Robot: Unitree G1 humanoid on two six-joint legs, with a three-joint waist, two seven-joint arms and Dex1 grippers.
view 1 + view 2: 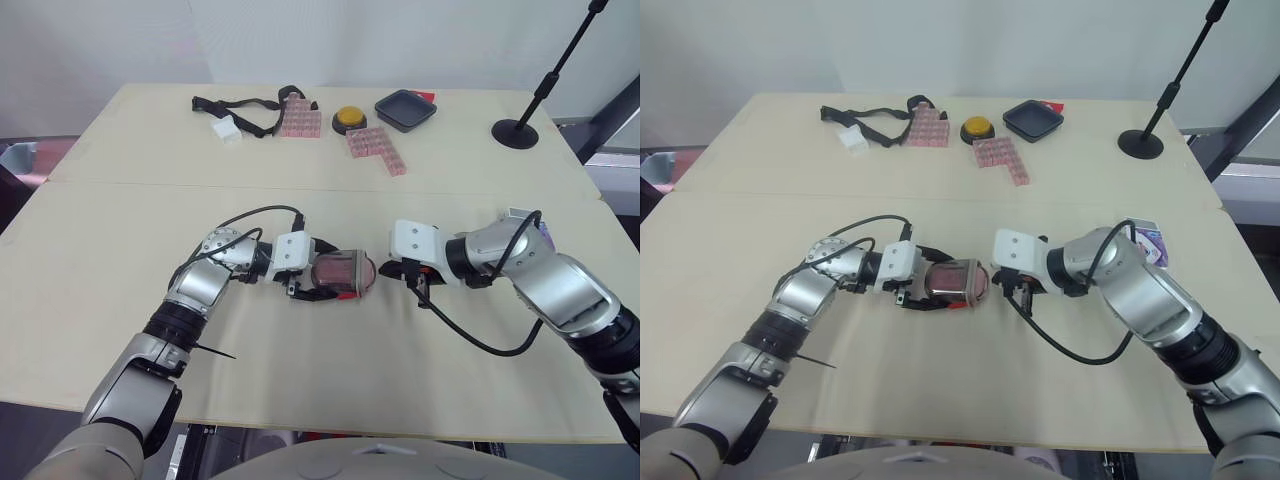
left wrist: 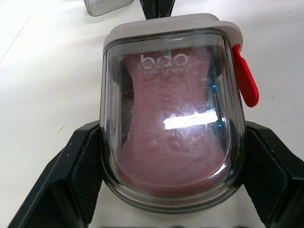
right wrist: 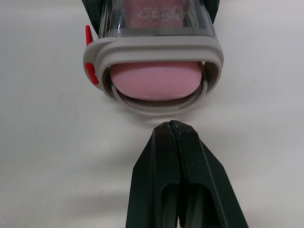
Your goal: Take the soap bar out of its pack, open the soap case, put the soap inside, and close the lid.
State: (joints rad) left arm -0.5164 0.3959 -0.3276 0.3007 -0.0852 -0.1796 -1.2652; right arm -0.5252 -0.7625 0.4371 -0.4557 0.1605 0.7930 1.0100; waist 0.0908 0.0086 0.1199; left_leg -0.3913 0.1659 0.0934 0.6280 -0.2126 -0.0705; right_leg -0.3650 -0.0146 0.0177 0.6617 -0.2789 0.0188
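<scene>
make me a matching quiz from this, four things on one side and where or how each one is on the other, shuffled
Things:
1. left hand
2. right hand
3. soap bar
4. red tab

Place or state:
a. inside the clear soap case
b. shut and empty, tips pointing at the soap case's rimmed end
c. on the side of the grey rim
d. clamped on the soap case's two sides

Pairs: 1-d, 2-b, 3-a, 4-c

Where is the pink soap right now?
The pink soap sits inside the clear soap case mid-table, gripped by the left claw, with the shut right claw just in front.
</scene>
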